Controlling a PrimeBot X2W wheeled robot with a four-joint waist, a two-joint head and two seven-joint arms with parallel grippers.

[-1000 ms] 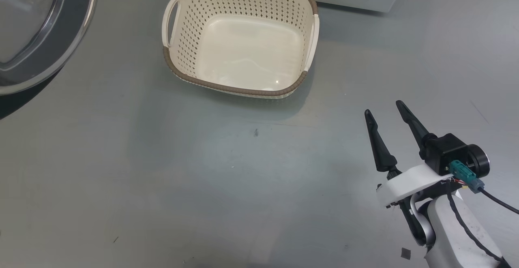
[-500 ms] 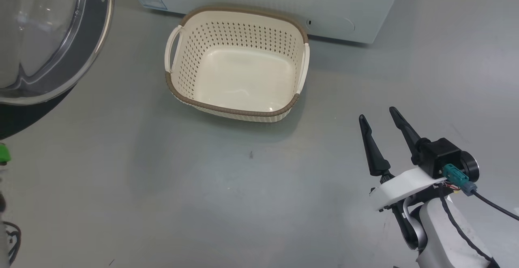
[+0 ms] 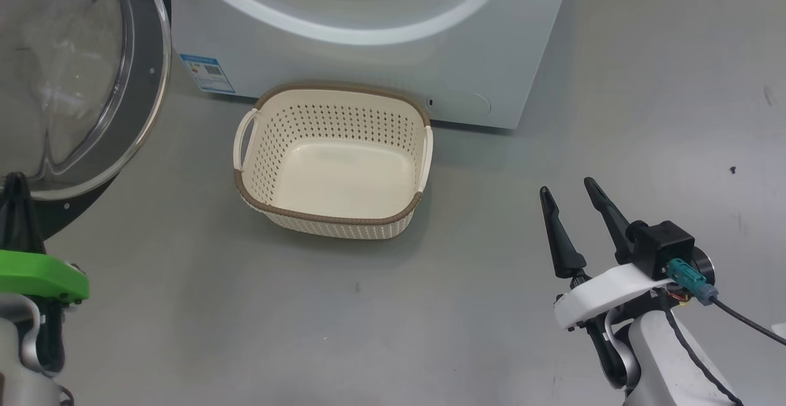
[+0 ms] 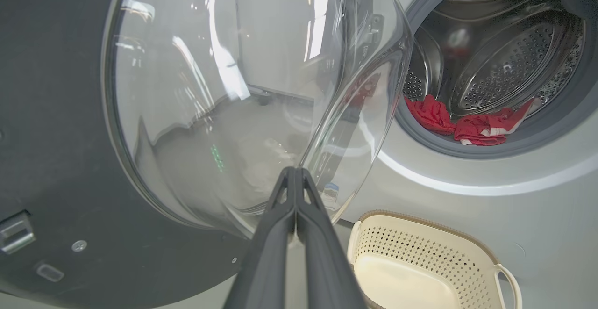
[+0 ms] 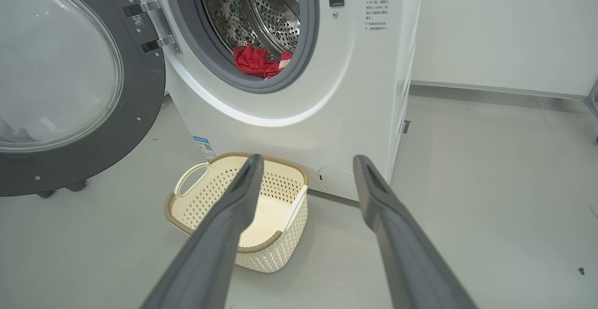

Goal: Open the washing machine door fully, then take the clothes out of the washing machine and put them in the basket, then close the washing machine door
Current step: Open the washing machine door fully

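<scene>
Red clothes [image 5: 259,62] sat low in drum [image 5: 266,14] of washing machine [image 5: 336,89], door [image 5: 145,94] stood wide open, basket [image 3: 331,217] empty on floor [image 3: 430,320] below. Left claw [image 4: 295,174] pinched shut, empty; right claw [image 5: 308,160] spread wide. Guess unloading step was up; next likely needed reach into drum.

Cream basket [image 3: 331,217] just before washing machine [image 3: 368,65]

The left gripper [image 4: 295,178] has its dark fingers pressed tight together, nothing between them. The right gripper [image 3: 567,188] stands spread wide and empty, its pale forearm [image 3: 657,357] behind.
</scene>
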